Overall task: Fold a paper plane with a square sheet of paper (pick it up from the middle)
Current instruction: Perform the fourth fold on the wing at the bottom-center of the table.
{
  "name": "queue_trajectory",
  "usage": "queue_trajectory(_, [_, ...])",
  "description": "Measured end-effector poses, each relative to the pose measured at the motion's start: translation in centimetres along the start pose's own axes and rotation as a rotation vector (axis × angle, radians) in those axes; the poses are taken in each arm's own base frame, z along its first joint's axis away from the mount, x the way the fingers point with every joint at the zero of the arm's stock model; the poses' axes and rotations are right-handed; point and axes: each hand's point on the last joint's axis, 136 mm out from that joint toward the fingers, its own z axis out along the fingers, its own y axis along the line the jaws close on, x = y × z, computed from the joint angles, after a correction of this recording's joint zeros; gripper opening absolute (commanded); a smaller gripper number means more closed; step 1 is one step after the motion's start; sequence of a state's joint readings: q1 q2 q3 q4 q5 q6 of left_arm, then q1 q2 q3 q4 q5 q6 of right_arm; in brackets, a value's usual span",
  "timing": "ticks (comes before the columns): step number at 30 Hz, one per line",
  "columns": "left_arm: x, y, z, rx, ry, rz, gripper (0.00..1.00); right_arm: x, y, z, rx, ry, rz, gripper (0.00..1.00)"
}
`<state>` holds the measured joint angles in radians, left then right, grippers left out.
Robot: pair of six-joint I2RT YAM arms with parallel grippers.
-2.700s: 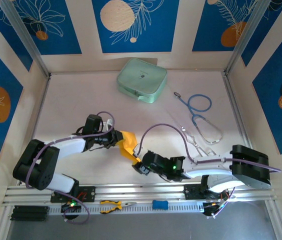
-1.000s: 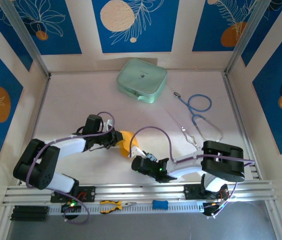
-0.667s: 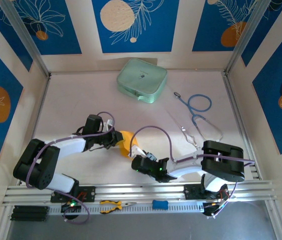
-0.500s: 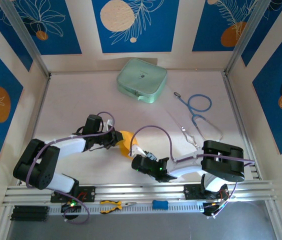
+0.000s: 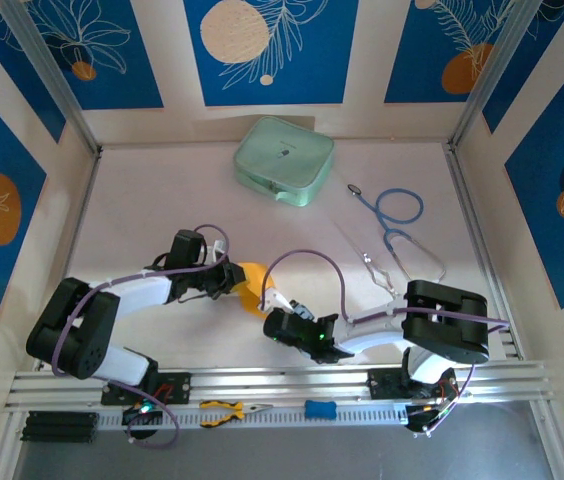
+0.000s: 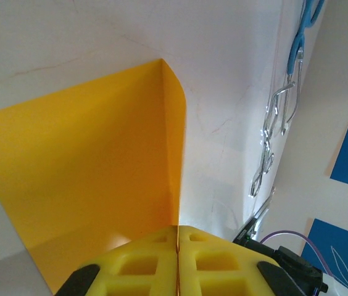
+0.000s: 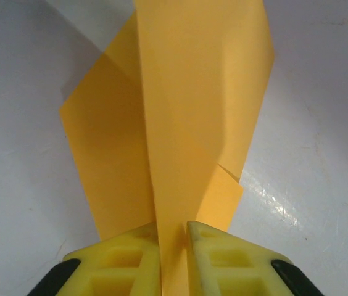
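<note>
The square sheet of paper (image 5: 251,277), orange-yellow and folded along a lengthwise crease, hangs between my two grippers just above the table's near middle. My left gripper (image 5: 234,283) holds its left end. In the left wrist view the pads (image 6: 131,265) meet flat on the paper's edge (image 6: 87,179), and the left gripper (image 6: 178,229) is shut. My right gripper (image 5: 269,315) is around the lower right end, not yet gripping it. In the right wrist view a folded ridge of the paper (image 7: 186,92) runs down between the pads of the right gripper (image 7: 174,231), which are still part open around it.
A pale green case (image 5: 284,160) lies at the back. A blue stethoscope (image 5: 402,225) and metal forceps (image 5: 382,275) lie to the right. Orange-handled pliers (image 5: 224,410) and a small blue object (image 5: 320,408) sit on the front rail.
The right jaws have drawn in around the paper's fold over the last second. Before that, the right arm swung in toward the left. The left gripper has kept its hold.
</note>
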<state>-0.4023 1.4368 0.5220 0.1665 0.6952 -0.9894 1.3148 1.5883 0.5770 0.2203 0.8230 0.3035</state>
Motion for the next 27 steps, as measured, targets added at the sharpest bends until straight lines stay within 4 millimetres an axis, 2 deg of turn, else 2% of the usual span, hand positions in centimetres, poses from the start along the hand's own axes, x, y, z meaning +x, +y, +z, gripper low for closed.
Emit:
queue_trajectory(18, [0.18,0.28,-0.01,-0.011,0.007,-0.011,0.06,0.07,-0.29,0.12,0.006,0.003,0.005,0.28])
queue_trajectory(27, [0.18,0.28,-0.01,-0.011,0.007,-0.011,0.06,0.92,-0.44,0.16,0.005,0.014,-0.002,0.25])
